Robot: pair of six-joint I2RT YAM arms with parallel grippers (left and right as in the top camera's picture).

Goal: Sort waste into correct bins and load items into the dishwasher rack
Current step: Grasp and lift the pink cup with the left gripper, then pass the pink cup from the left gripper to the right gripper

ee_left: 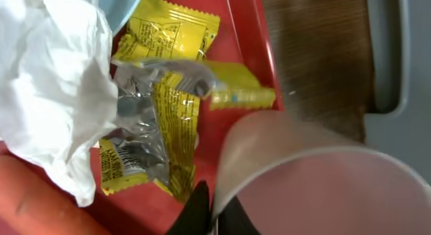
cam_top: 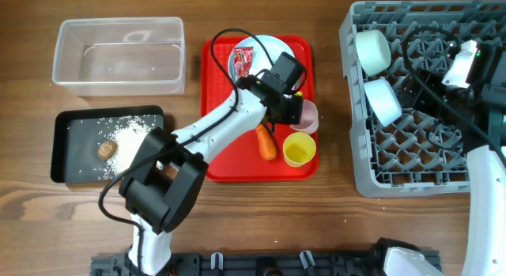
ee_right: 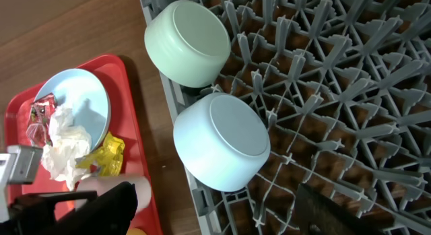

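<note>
My left gripper is shut on the rim of the small pink cup, which stands on the red tray beside the yellow cup. An orange carrot lies just left of it. Yellow wrappers and a crumpled tissue lie past the cup, near the blue plate that carries a red wrapper. My right gripper hangs open over the grey dishwasher rack, where two bowls lean on edge.
The clear tub stands at the back left. In front of it the black tray holds rice and a brown lump. The red tray sits between them and the rack.
</note>
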